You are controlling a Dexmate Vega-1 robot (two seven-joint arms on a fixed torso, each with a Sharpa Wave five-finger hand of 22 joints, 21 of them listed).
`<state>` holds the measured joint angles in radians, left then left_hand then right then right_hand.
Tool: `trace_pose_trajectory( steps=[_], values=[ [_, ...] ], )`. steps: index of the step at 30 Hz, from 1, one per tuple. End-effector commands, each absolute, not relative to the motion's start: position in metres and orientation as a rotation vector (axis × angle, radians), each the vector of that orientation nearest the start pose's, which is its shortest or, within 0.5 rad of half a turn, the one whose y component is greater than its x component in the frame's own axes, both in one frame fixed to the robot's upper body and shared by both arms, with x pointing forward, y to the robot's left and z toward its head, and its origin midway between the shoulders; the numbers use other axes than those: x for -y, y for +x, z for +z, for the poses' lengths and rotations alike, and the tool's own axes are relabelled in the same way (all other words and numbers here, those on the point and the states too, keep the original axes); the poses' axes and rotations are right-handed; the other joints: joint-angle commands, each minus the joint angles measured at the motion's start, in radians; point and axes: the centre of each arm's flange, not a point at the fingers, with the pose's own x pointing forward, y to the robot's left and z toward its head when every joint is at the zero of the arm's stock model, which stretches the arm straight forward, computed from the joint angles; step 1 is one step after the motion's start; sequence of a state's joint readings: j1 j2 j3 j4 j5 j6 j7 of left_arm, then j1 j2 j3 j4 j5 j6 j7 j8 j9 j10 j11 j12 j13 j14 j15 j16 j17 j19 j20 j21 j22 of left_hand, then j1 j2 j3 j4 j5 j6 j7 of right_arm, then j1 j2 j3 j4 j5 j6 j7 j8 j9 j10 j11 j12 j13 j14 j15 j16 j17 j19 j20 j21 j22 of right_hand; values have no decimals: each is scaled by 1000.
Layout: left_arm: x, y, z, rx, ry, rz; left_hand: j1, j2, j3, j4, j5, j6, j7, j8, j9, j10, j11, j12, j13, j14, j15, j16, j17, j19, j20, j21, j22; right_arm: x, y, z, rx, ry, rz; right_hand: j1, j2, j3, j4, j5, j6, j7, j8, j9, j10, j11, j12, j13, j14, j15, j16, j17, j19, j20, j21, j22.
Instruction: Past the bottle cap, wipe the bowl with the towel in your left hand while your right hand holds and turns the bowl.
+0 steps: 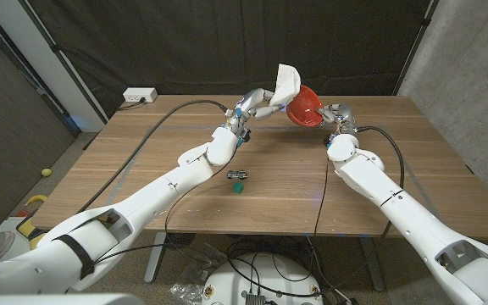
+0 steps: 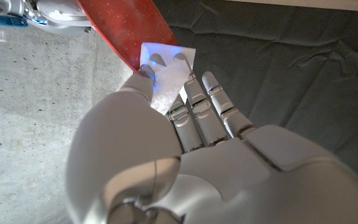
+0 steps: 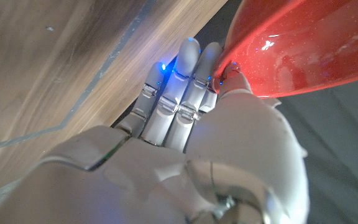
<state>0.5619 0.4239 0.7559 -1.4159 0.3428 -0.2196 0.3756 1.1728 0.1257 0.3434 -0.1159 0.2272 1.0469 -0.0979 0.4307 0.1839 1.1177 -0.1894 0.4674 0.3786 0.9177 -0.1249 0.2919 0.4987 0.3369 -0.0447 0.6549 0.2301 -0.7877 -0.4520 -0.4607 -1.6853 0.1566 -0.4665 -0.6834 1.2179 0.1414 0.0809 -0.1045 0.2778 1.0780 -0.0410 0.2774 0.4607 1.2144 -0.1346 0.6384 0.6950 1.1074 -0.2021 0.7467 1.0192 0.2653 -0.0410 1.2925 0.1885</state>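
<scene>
Left hand [image 1: 259, 103] presses the towel [image 1: 286, 82] to the red bowl [image 1: 305, 108] gripped by right hand [image 1: 335, 113]; head view alone shows the bottle cap [image 1: 237, 190].

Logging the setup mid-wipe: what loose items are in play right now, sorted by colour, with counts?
Red: 1, the bowl
White: 1, the towel
Green: 1, a small block
Silver: 1, a small metal piece
Total: 4
</scene>
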Motion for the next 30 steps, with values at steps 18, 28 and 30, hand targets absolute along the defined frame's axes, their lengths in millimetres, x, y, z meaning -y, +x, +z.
trace_pose_trajectory(
  steps=[18, 28, 30],
  values=[
    [-83, 600, 62, 1134, 879, -67, 18, 1, -7, 3, 7, 37, -17, -5, 6, 11, -9, -5, 7, -2, -116, -6, 16, -9, -18, 19, 0, 258, 630, 8, 434, -94, -299, 12, 4, -2, -9, 3, 15, -5, -7, 11, 9, -1, -3, 10, 9, -29, -5, 0, 12, -108, 9, 3],
    [-82, 597, 61, 1270, 677, 53, 23, -2, -10, 2, 7, 49, -13, -6, 6, 19, -9, -9, 5, 6, -116, -4, 24, -3, -22, 30, -2, 253, 633, 11, 471, -177, -239, 12, 5, -2, -8, 3, 18, -8, -12, 12, 6, 0, -7, 13, 11, -30, -5, 5, 10, -110, 7, 2],
    [-81, 598, 65, 1259, 644, 106, 24, -2, -11, 2, 7, 51, -13, -7, 6, 22, -9, -10, 5, 8, -116, -4, 27, 0, -25, 34, -2, 253, 633, 11, 493, -189, -217, 12, 5, -2, -7, 3, 16, -11, -13, 12, 6, 0, -8, 14, 9, -30, -8, 3, 8, -112, 6, 2]
  ],
)
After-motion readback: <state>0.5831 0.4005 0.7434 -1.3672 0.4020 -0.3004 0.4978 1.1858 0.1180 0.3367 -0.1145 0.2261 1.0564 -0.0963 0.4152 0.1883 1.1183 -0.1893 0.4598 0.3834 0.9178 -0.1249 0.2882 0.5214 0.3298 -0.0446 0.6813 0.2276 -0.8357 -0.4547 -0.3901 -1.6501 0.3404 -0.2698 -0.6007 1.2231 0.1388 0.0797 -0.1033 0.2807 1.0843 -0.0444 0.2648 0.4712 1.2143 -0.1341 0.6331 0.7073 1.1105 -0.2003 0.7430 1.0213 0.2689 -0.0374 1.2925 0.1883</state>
